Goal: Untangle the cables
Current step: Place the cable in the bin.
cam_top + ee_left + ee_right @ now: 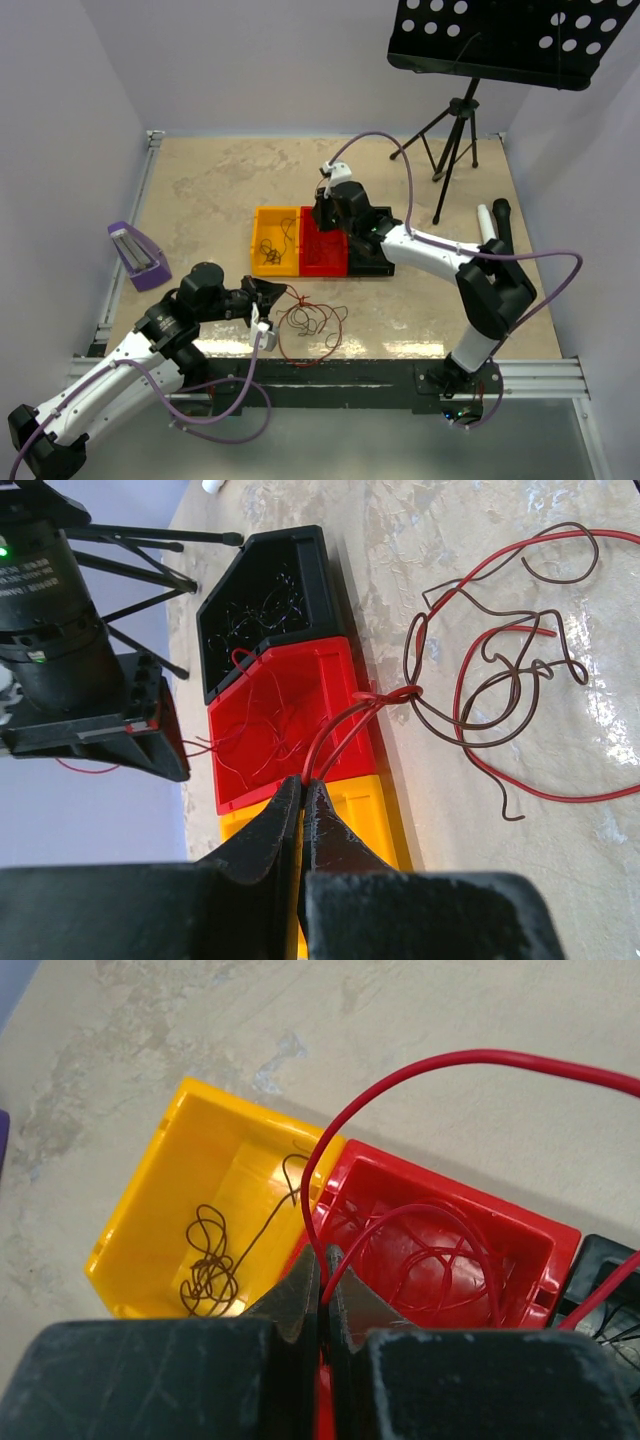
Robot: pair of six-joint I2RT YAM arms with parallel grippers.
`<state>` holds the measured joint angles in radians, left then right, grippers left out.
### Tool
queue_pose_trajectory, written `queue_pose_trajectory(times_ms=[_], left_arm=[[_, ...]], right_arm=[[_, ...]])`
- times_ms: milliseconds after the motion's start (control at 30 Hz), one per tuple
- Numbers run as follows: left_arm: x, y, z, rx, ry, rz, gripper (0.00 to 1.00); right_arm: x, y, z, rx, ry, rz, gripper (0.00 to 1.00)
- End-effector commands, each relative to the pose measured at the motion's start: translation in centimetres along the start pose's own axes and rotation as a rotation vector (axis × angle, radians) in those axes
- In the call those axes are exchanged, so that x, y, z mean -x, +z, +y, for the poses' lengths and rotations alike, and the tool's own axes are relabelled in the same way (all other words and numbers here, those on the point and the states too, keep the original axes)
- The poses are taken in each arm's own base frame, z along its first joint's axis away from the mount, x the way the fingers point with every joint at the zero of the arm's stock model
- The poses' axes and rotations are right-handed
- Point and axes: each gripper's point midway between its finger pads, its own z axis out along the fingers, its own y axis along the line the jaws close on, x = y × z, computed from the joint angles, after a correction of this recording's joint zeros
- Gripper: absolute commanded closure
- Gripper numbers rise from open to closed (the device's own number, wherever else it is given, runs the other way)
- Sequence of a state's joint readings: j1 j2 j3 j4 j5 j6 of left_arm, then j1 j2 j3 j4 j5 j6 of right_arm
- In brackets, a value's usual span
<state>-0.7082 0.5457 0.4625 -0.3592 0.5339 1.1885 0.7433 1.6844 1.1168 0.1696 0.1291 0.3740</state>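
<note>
"Starting with the largest item, what carries the rest?" asks the student.

"The table [220,190], mottled beige. At its far right stands a black music stand [490,60]; near its left edge sits a purple wedge-shaped object [138,258]."

"And the containers?"

"Three open bins touch side to side in a row at mid-table. The yellow bin [150,1175] holds a curled dark brown wire [208,1260]. The red bin [430,1175], in the middle, holds several loose red wires [445,1255]. The black bin [290,555] holds hair-thin strands [255,615] whose colour cannot be told."

"Where are the cables?"

"The cables [490,690] lie as a loose snarl of red and dark brown loops on the bare table, on the near side of the bins and just beside the left gripper [302,780]. That gripper's fingers are pressed together on a red strand [340,725], which runs to a small knot [400,692] in the snarl. The right gripper [322,1260] hangs over the red bin, close to its border with the yellow one. Its jaws are pinched on a red wire [470,1055] that arches upward and passes out of the right wrist view."
</note>
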Motion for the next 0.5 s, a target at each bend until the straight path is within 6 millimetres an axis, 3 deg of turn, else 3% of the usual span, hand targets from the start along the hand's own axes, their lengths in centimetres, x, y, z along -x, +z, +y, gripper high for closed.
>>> queue_pose_trajectory(times_ms=[0,200,467], left_arm=[[0.4,0.0,0.8,0.028,0.006,-0.017,1.0],[0.4,-0.1,0.9,0.032,0.007,-0.017,1.0],[0.5,-0.1,0.9,0.032,0.005,-0.021,1.0]], right_arm=[[-2.7,0.7,-0.5,-0.009,0.018,0.089,1.0],[-5.7,1.8,-2.0,-0.071,0.017,0.167,1.0],[-7.0,3.9,-2.7,-0.121,0.005,0.224,1.0]])
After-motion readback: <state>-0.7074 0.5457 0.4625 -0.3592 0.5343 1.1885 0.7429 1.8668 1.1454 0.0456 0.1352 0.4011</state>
